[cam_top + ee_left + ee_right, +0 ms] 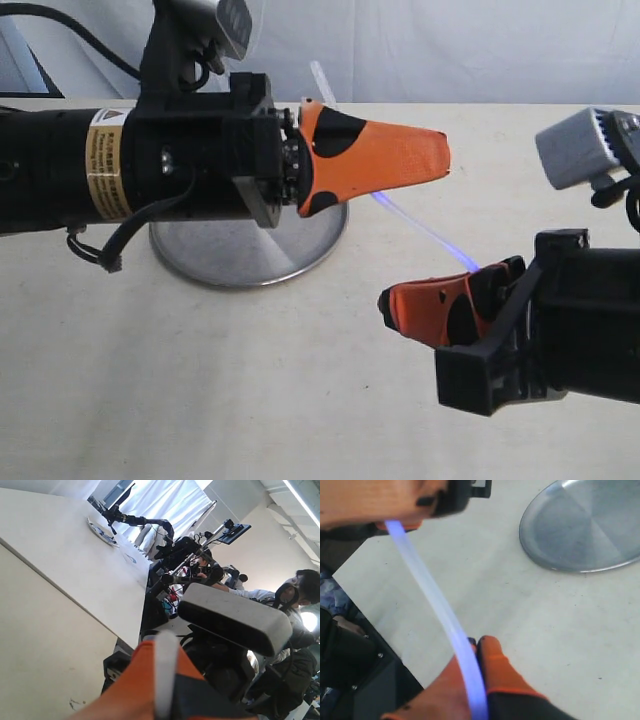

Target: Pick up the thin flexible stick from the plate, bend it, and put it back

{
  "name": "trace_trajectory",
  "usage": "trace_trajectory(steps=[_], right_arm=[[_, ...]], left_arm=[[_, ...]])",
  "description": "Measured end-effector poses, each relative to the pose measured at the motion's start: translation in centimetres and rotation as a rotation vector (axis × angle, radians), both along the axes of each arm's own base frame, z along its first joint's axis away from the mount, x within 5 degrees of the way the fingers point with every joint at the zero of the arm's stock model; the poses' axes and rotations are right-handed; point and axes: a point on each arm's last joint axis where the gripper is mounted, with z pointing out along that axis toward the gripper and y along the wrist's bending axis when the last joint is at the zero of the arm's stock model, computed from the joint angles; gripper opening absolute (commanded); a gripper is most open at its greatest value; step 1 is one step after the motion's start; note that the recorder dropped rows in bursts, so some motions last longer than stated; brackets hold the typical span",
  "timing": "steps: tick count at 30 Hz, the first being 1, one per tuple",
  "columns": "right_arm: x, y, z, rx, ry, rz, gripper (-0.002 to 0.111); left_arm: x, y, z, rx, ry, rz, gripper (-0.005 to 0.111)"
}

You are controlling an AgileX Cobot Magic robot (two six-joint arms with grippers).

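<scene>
The thin flexible stick hangs in the air, held at both ends and gently curved, glinting bluish. My left gripper is shut on it above the plate's right edge; a short end sticks out behind at the far side. In the left wrist view the stick is a whitish strip pinched between the orange fingers. My right gripper is shut on the other end, to the right of the plate; the stick runs between its fingers near their base. The silver plate lies on the table, partly hidden by the left arm.
The plate has nothing in it where it shows. The cream table stretches toward the front. Beyond the table's edge stand a second table with another robot arm, equipment and people.
</scene>
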Motion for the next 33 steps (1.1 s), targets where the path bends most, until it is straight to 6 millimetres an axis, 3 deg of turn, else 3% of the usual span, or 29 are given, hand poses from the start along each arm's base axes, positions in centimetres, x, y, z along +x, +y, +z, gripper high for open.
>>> trace_trajectory(steps=[3, 9, 11, 15, 22, 33], right_arm=[[0.0, 0.0, -0.1, -0.007, 0.005, 0.003, -0.001], [-0.1, 0.0, -0.1, -0.018, 0.016, 0.012, -0.001], [-0.1, 0.0, -0.2, -0.022, 0.02, 0.014, -0.001], [-0.2, 0.0, -0.3, -0.031, 0.031, 0.019, -0.001], [-0.6, 0.0, -0.4, -0.025, 0.073, 0.035, -0.001], [-2.1, -1.3, 1.3, 0.059, 0.016, 0.047, -0.001]], left_arm=[[0.0, 0.0, 0.1, -0.009, 0.004, -0.001, 0.008], [-0.1, 0.0, 0.3, -0.044, 0.017, -0.014, 0.039], [-0.1, 0.0, 0.3, -0.044, 0.019, -0.013, 0.043], [0.1, 0.0, 0.3, -0.043, 0.018, 0.01, 0.034], [0.7, 0.1, 0.8, -0.105, -0.079, 0.089, 0.001], [0.9, 0.0, -0.1, 0.005, -0.2, 0.113, 0.0]])
